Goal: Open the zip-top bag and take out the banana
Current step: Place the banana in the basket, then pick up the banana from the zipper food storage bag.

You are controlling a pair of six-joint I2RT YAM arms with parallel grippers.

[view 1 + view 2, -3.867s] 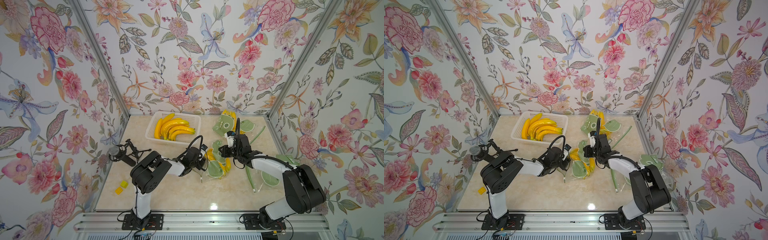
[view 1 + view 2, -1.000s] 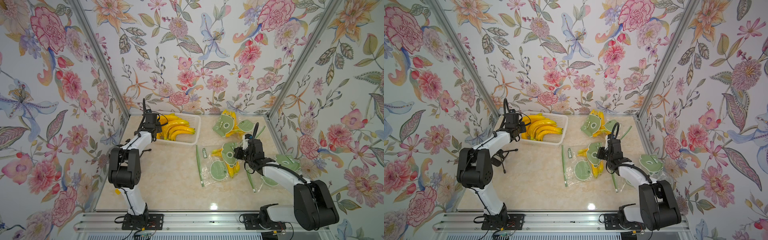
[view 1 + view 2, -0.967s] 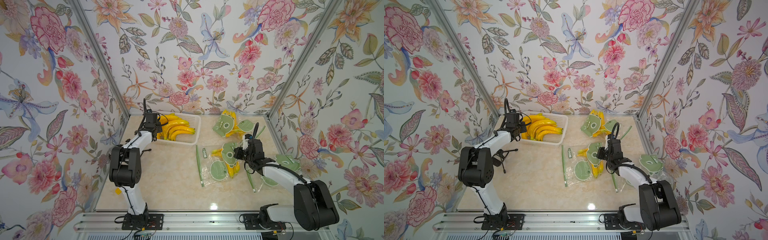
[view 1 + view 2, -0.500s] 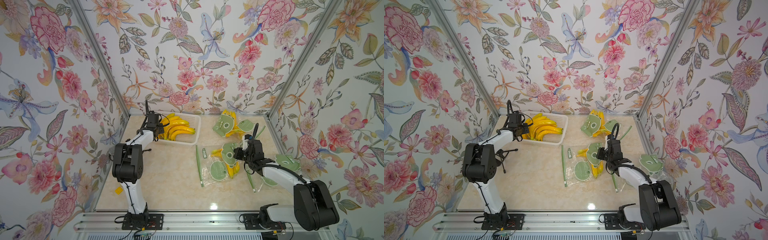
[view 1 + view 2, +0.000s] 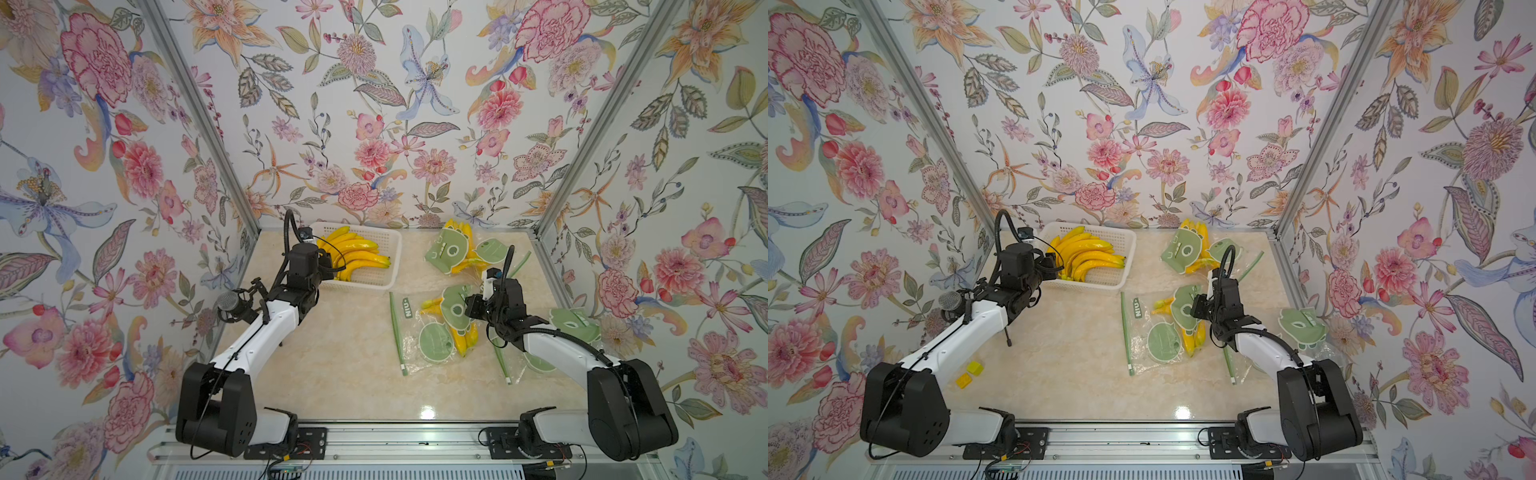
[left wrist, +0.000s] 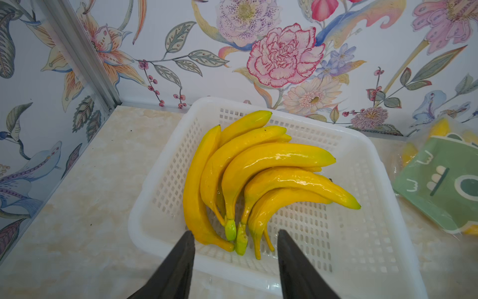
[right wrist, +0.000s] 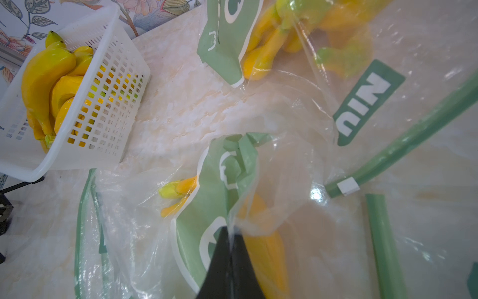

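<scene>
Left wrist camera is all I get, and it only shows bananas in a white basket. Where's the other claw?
Observer: The right claw is shut, pinching the clear plastic of the zip-top bag in the middle of the table.
Operator: Is there a banana in that bag?
Observer: Yes, the banana lies inside it, partly hidden by the green print.
Operator: Anything else I'm missing?
Observer: Two small yellow blocks sit beside the left arm, near its base.
</scene>
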